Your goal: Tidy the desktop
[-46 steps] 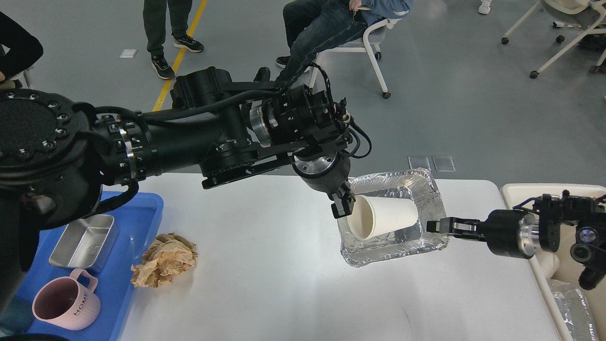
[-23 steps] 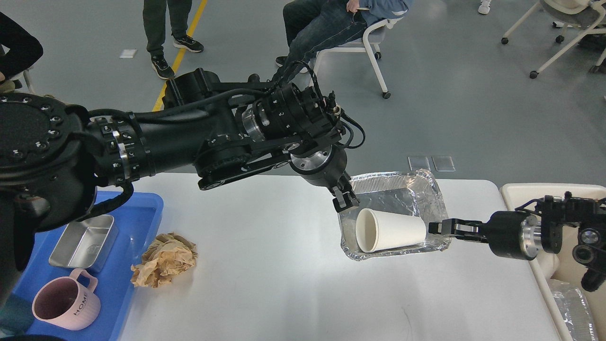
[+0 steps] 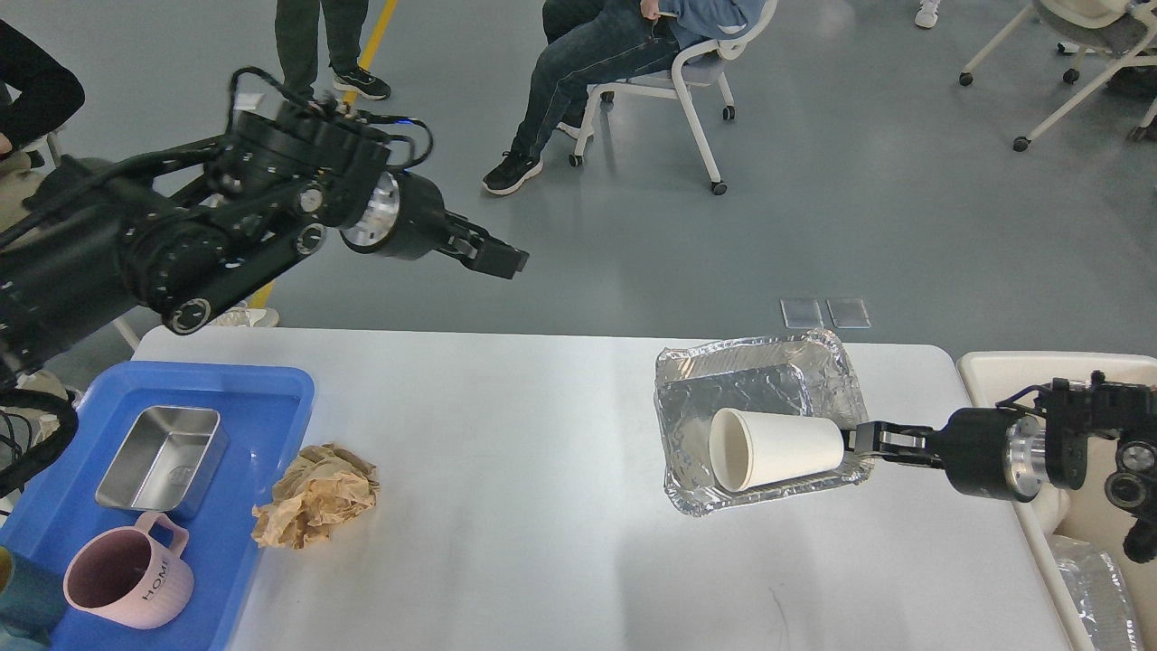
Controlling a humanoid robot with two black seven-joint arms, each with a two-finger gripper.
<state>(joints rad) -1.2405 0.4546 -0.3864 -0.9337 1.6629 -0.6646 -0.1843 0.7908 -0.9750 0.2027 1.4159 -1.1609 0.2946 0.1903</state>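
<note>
The desktop (image 3: pixel 524 524) is a wide white tabletop. A crinkled foil tray (image 3: pixel 737 375) is held up above its right part. A white paper cup (image 3: pixel 786 448) lies on its side inside the tray, mouth to the left. My right gripper (image 3: pixel 859 440) comes in from the right and is shut on the tray's right rim, next to the cup's base. My left gripper (image 3: pixel 506 258) is raised high over the floor beyond the table's far edge, far from the tray. It holds nothing. It is dark and I cannot tell its fingers apart.
A crumpled brown paper (image 3: pixel 316 495) lies on the desktop's left part. A blue tray (image 3: pixel 271 398) at the left holds a metal box (image 3: pixel 163 457) and a pink mug (image 3: pixel 126 579). A cream bin (image 3: pixel 994 366) stands at the right edge. People and chairs are beyond.
My left gripper let go of the cup, then swung up and far to the left. The cup now lies in the foil tray. The tray settled flatter and slightly right in my right gripper.
</note>
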